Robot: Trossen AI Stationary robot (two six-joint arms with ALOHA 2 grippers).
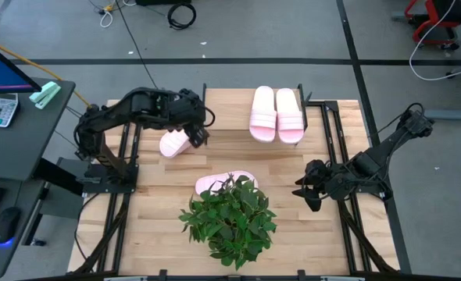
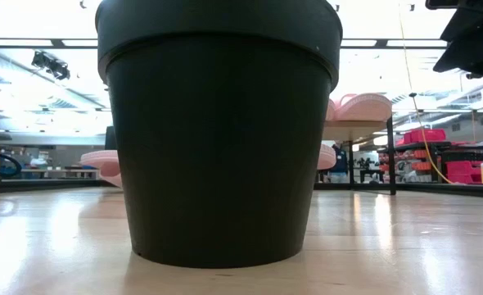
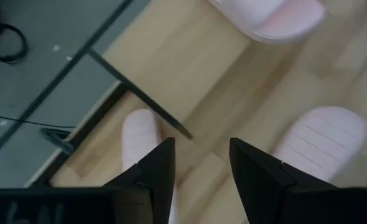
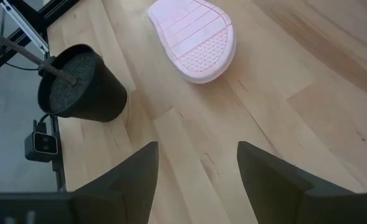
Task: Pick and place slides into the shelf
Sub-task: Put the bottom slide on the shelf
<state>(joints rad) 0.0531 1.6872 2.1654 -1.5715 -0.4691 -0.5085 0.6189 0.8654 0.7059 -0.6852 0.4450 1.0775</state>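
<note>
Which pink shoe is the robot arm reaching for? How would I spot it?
Find the small wooden shelf at the table's far edge, where two pink slides lie side by side. Near its other end, the left gripper hangs over a lone slide. Unlike the pair, it is alone, and unlike the slide by the leafy plant, it lies beneath the arm.

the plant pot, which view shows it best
The low view: the pot fills the frame, dark and upright on the table. The right wrist view shows the pot from above, soil and stem visible. In the high view leaves hide it; the left wrist view misses it.
</note>
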